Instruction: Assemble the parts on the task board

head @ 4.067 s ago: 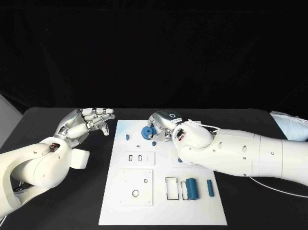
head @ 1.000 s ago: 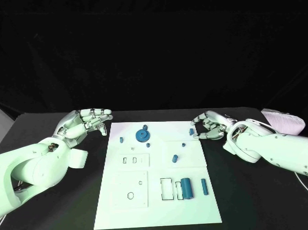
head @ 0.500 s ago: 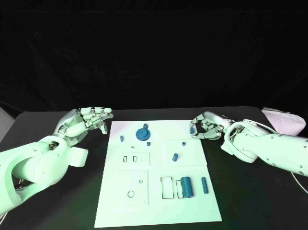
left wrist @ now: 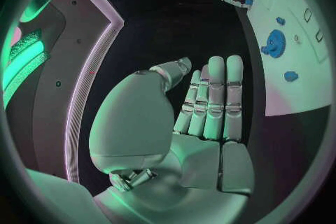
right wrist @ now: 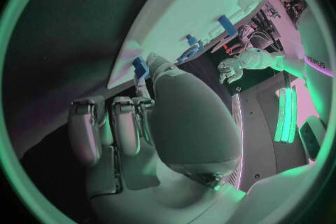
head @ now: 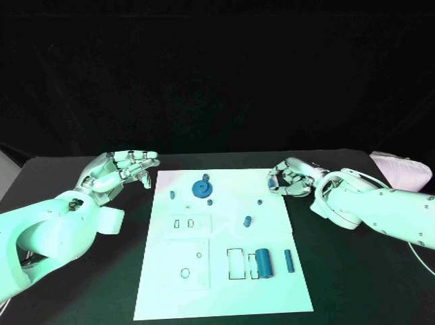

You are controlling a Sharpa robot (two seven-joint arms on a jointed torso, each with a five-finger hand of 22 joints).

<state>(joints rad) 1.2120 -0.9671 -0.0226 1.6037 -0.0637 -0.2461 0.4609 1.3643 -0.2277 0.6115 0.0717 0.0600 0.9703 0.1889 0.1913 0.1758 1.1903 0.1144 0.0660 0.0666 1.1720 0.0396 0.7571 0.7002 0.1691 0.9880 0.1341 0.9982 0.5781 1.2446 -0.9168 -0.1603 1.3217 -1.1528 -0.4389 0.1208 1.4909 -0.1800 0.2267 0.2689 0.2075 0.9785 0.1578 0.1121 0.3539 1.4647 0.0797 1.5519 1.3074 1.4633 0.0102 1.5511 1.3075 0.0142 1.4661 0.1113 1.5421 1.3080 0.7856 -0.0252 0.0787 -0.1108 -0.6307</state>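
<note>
1. Grip on show: right hand point(head: 291, 180) closed around a small blue peg point(right wrist: 140, 67), pinched at the fingertips with the remaining fingers curled beneath. Looks a slight hold, so keep pressure even and avoid rolling the piece.
2. Pose: hovering palm-down at the 1 o'clock corner of the task board point(head: 227, 284), just over its edge, forearm running off toward 3 o'clock.
3. Judged step: carrying the peg to its seat. Best done by bringing the peg upright over the hole before lowering, descending straight, and releasing only once seated.
4. Worth steering wide of the blue gear point(head: 203, 189) at 11 o'clock on the board and the loose pegs point(head: 247, 220) near its centre. Cannot tell from here which hole is meant.
5. Also lying on the board toward 5 o'clock: thick blue cylinder point(head: 264, 263) with a slim blue bar point(head: 288, 261) just beside it, both untouched.
6. Left hand point(head: 120, 172) open and empty, fingers together and loosely bent, raised off the board's 10 o'clock corner above the black table point(head: 80, 298). Well placed to steady the board if needed.
</note>
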